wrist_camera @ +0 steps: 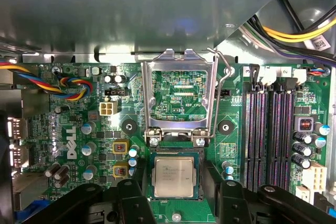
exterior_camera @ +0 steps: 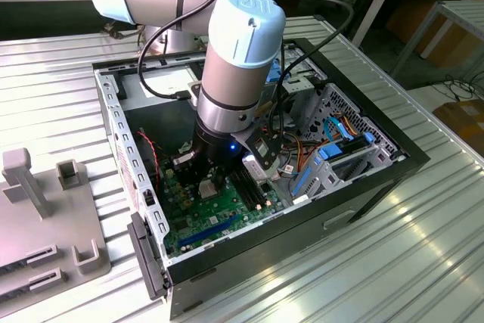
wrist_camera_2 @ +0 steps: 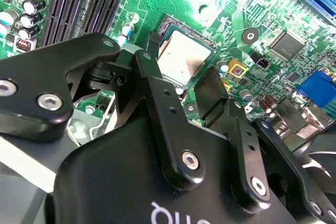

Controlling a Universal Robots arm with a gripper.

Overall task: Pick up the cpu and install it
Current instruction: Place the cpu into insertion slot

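The cpu point(wrist_camera: 173, 177) is a small silvery square lying flat in its socket on the green motherboard point(wrist_camera: 68, 124). In the second wrist view the cpu point(wrist_camera_2: 185, 56) shows just past the black fingers point(wrist_camera_2: 149, 74). My gripper point(wrist_camera: 177, 196) hovers low over the socket, open, one finger on either side of the chip with a gap visible on one side. The socket's metal load plate point(wrist_camera: 181, 56) stands flipped up, its lever point(wrist_camera: 219, 93) raised beside it. In the exterior view the arm point(exterior_camera: 231, 73) reaches down into the open computer case point(exterior_camera: 302, 240).
Black memory slots point(wrist_camera: 262, 135) run beside the socket, with capacitors point(wrist_camera: 307, 145) further out. Coloured cable bundles point(wrist_camera: 73, 85) and yellow wires point(wrist_camera: 299, 32) cross the board's edges. A drive cage with blue parts point(exterior_camera: 336, 153) sits inside the case. Grey fixtures point(exterior_camera: 45, 209) stand on the exterior view's left.
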